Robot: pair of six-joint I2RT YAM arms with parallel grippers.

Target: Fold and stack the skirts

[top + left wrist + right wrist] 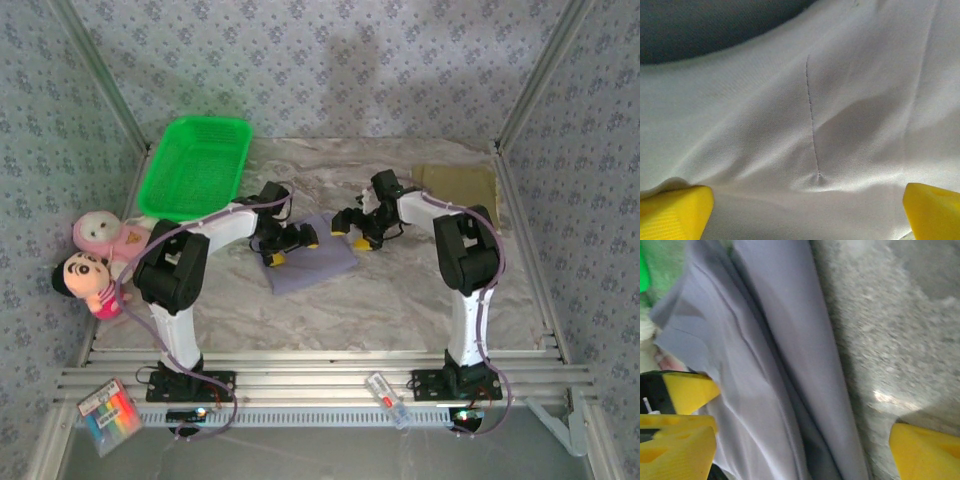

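A lavender-grey skirt (318, 266) lies folded in the middle of the table. My left gripper (292, 249) hovers over its left part, jaws wide apart; in the left wrist view the cloth (810, 110) with a stitched seam lies just under the open yellow fingertips (675, 210). My right gripper (351, 236) stands open at the skirt's upper right edge; in the right wrist view its yellow fingers (925, 450) straddle the skirt's folded edge (790, 365) and bare table. An olive-khaki skirt (458, 182) lies flat at the back right.
A green plastic basket (195, 165) leans at the back left. Two plush dolls (95, 262) sit at the left edge. The crinkled grey table cover (400, 290) spreads in front of the skirt and to its right.
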